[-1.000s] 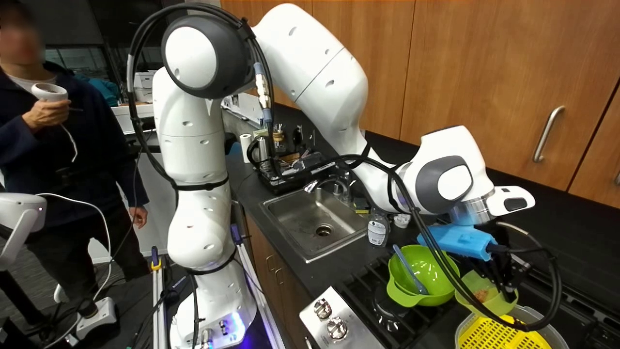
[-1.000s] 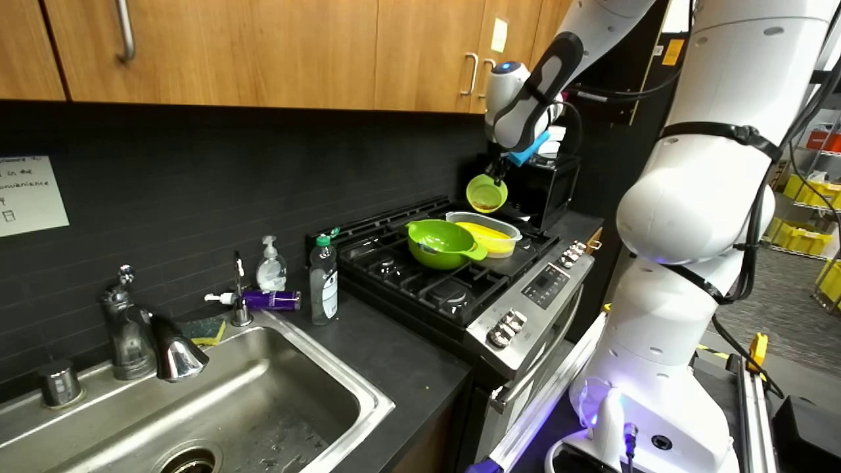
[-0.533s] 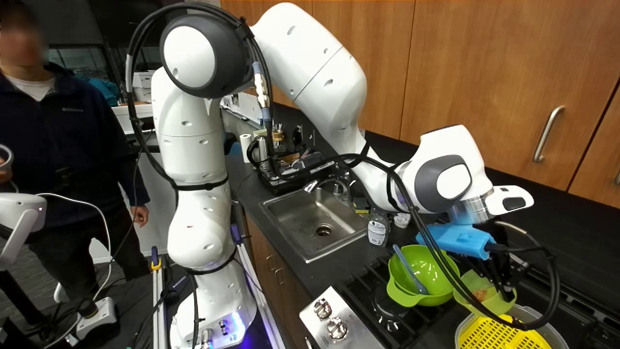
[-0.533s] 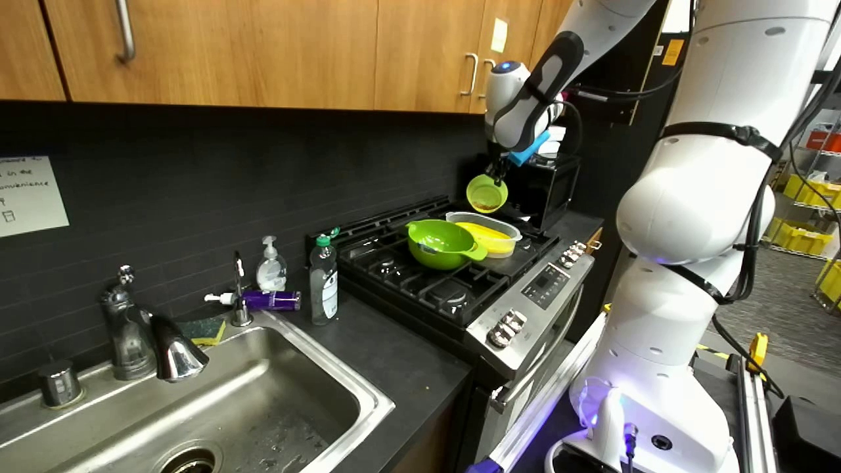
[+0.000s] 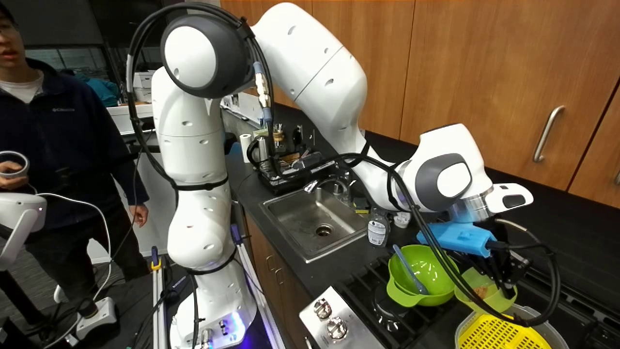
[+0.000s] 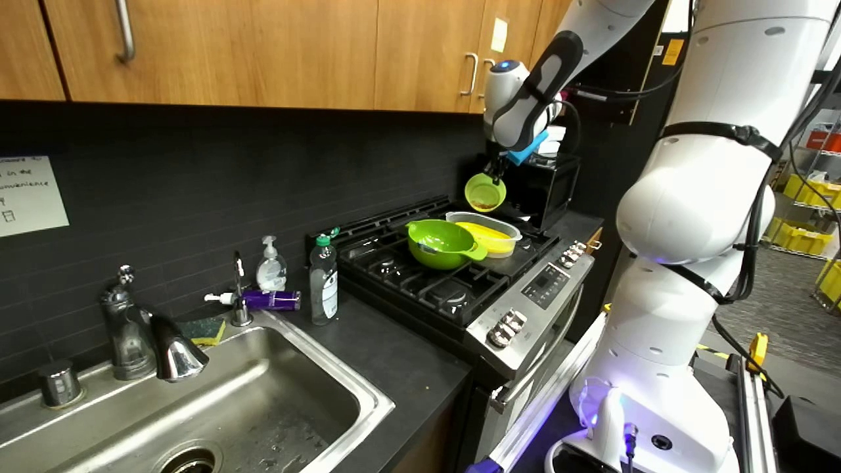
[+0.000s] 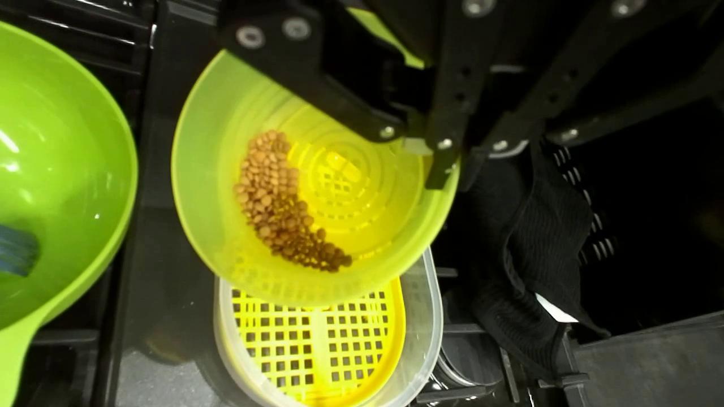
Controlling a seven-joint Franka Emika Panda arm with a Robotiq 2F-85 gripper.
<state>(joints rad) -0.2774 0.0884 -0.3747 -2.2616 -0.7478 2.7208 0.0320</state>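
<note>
Jaws: clamped on translucent bowl [image 7: 362, 215] | wall note [image 6: 33, 200]: "in the" | jacket [image 5: 72, 140]: "Columbia"

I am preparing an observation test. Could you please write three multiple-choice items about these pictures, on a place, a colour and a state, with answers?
1. Relative to the large green bowl, the blue utensil is: A) underneath; B) inside; C) behind.
2. The perforated insert in the clear container is: A) yellow; B) red; C) white.
3. At the light-green cup, the gripper is: A) open; B) beneath it; C) shut on its rim.

1 B: an exterior view shows its end inside; 2 A: the wrist view shows a yellow grid; 3 C: that view shows the rim pinched.
</note>
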